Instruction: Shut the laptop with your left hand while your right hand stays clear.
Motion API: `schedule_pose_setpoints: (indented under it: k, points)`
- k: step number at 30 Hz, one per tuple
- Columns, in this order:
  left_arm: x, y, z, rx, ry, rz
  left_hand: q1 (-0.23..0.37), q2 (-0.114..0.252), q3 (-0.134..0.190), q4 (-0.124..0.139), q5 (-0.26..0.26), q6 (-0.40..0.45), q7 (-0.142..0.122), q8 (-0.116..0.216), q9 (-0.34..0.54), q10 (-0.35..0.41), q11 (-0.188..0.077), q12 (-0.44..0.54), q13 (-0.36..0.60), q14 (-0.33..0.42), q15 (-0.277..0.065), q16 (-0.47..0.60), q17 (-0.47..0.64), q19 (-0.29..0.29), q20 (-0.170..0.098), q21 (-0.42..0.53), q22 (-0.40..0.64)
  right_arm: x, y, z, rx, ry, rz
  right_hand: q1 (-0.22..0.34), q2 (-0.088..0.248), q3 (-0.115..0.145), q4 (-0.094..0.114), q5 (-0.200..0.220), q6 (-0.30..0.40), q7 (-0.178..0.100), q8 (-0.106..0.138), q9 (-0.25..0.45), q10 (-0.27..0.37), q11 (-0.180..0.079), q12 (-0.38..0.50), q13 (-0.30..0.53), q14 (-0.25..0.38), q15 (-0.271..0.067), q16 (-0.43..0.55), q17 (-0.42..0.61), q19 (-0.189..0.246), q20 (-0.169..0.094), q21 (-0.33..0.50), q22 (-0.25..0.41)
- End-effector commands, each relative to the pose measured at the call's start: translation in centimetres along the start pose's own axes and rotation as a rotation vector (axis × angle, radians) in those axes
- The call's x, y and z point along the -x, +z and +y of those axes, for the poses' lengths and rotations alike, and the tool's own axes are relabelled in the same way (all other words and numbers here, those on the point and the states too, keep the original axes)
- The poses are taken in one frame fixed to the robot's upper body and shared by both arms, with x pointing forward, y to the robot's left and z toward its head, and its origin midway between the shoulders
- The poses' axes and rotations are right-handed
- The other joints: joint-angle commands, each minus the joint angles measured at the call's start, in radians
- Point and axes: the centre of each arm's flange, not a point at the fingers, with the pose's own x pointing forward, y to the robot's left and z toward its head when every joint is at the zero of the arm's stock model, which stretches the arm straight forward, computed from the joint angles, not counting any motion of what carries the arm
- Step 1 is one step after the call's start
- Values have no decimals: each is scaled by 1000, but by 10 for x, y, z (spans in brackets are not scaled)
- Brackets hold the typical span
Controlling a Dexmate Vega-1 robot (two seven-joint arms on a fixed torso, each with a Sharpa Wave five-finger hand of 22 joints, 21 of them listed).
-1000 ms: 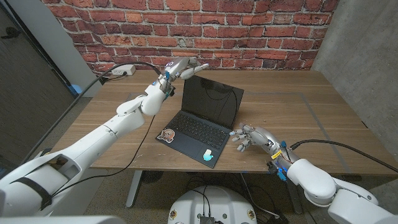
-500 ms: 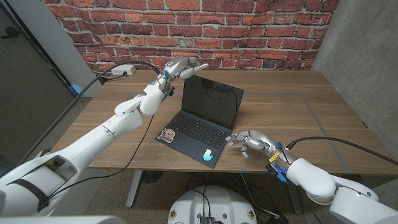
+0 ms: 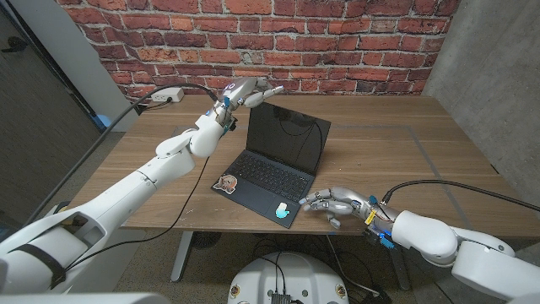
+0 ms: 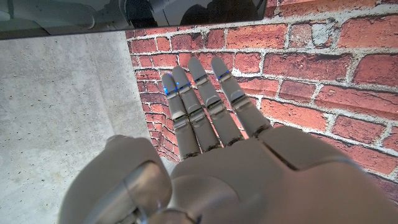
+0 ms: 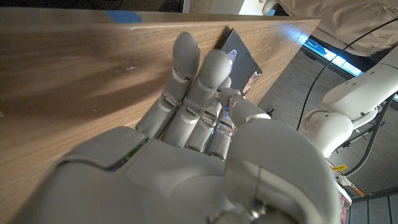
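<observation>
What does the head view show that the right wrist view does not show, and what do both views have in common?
Head view alone: the left hand at the top edge of the open laptop's dark screen, the keyboard, a power strip near the brick wall.
Right wrist view alone: a close look along the palm of the right hand, whose fingers reach toward the laptop's corner.
Both: the right hand, near the laptop's front corner, the laptop base, and the wooden table.

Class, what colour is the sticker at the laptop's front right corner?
Light turquoise sticker, clearest in the head view.
</observation>
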Motion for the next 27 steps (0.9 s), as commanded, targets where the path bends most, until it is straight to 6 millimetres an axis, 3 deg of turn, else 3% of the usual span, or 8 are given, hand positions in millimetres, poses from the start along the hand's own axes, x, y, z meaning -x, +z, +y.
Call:
schedule_pose_setpoints:
  k: [1,6,16,22,25,27]
  points:
    - [-1,2,0,1,9,0,9,0,-8,0,2,-1,3,1,3,-1,1,-6,3,-6,-96,-5,2,-6,3,-3,3,0,-2,9,-9,78,12,16,7,4,16,-2,-41,1,-5,-2,-39,0,-3,0,6,1,30,19,10,-21,19,12]
    - [-2,2,-1,7,14,-3,9,1,-8,1,2,-1,2,1,3,0,0,-7,4,-7,-96,-6,2,-6,3,-4,3,0,10,13,36,86,12,17,16,24,52,-39,-93,-7,2,-10,-110,-5,0,-3,-14,3,90,115,-41,-23,24,12]
    - [-3,-1,2,16,42,-8,9,1,-9,1,3,3,2,2,3,0,0,-9,4,-7,-96,-7,1,-6,3,-5,3,-10,13,17,74,148,16,17,18,34,86,-80,-142,-6,0,-19,-154,-7,1,-5,-32,2,71,139,-66,-24,31,-1]
    - [-2,3,3,9,46,-17,9,4,-8,1,3,13,5,6,3,12,-1,-7,4,1,-96,-6,1,-3,2,-5,3,-17,12,19,65,185,13,11,20,48,121,-98,-197,-8,0,-24,-199,-9,0,-7,-44,2,63,185,-83,-25,33,-17]
    - [0,2,2,23,63,-21,10,4,-7,1,3,17,2,7,3,15,-1,-6,4,2,-96,-6,1,-2,2,-5,3,-21,12,16,68,233,22,21,21,54,126,-107,-209,-10,1,-26,-216,-11,1,-6,-33,1,62,197,-76,-26,44,-15]
    - [1,2,1,26,65,-20,12,6,-7,0,4,21,2,9,2,22,-3,-5,3,7,-96,-5,1,0,0,-5,3,-24,12,15,62,251,29,52,24,75,107,-102,-231,-12,-1,-27,-240,-13,-1,-6,-36,0,55,201,-80,-27,46,-15]
